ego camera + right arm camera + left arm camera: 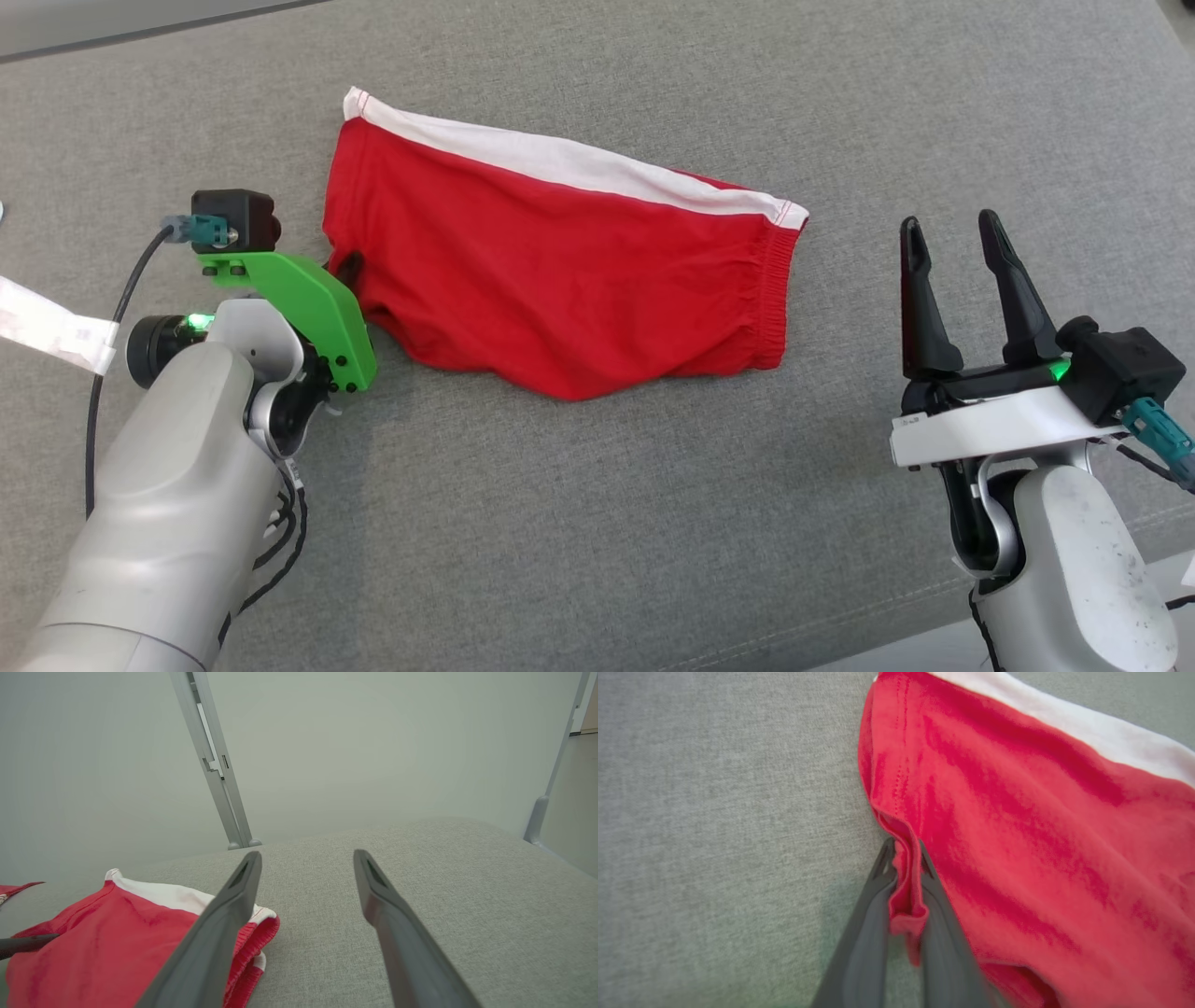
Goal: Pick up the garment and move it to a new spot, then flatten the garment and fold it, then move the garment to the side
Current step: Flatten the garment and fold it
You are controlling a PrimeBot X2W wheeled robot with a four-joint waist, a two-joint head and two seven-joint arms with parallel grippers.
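**Left claw has the shorts, right claw is wide open**

Starting on your left: your left gripper (903, 851) is clamped down on a fold at the left edge of the red fabric shorts with a white stripe (560, 271). In the left wrist view you can see a bunch of red cloth squeezed between the two dark fingers (864, 933), with hardly any gap between them. From the head view most of that claw is tucked under its bright green plastic bracket (308, 303), right up against the cloth.

The shorts lie spread fairly flat in the middle of the grey woven fabric surface (597, 541). The white stripe runs along the far edge, the elastic waistband points to your right, and the near edge is a bit wrinkly.

Over on the right, your right gripper (952, 233) sits near the waistband end without touching it. Its fingers are spread wide with nothing between them, tips pointing away from you.
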